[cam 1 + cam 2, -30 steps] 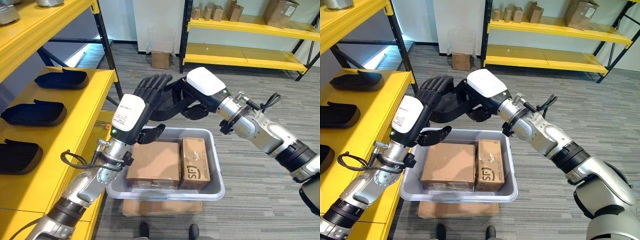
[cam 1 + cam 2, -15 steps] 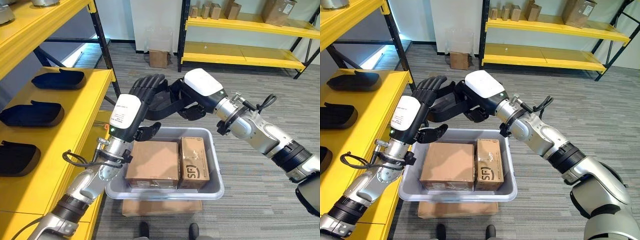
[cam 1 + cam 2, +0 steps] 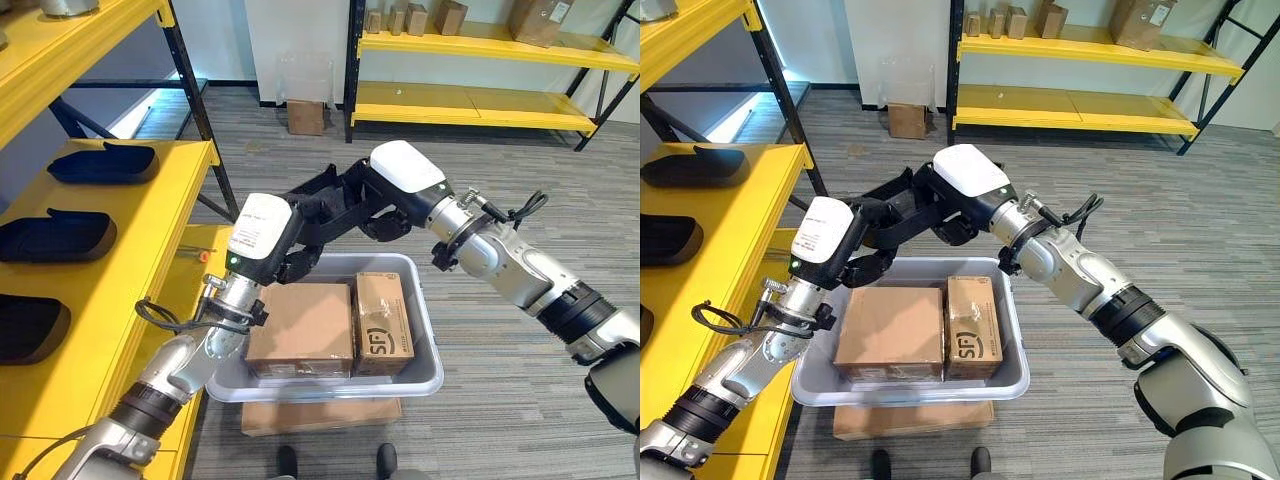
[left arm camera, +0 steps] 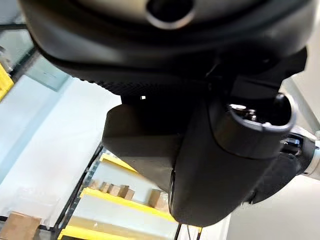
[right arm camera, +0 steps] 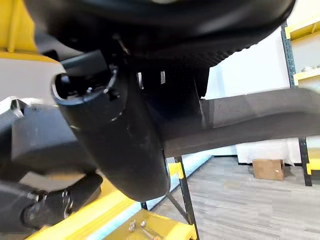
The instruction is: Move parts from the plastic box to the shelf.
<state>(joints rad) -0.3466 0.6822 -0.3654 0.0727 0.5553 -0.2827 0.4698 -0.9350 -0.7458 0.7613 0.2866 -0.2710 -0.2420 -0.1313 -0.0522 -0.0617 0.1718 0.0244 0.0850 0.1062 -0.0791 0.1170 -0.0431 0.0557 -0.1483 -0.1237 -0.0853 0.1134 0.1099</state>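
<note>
Both hands met above the middle of the far edge of the grey plastic box (image 3: 425,345), carrying one dark, flat moulded part (image 3: 322,195) between them. The left hand (image 3: 290,240) had its fingers curled round the near left end of that part, and the right hand (image 3: 375,200) gripped its far right end. The part hung clear of the box, tilted, with the yellow shelf (image 3: 150,250) just to its left.

Inside the box lay a large cardboard box (image 3: 303,325) on the left and a narrower, taped cardboard box (image 3: 379,322) touching it on the right. The plastic box rested on a flat carton (image 3: 320,415) on the floor. Three more dark parts (image 3: 55,235) lay in a row on the shelf. Farther back, a second yellow rack (image 3: 480,100) held small cartons.
</note>
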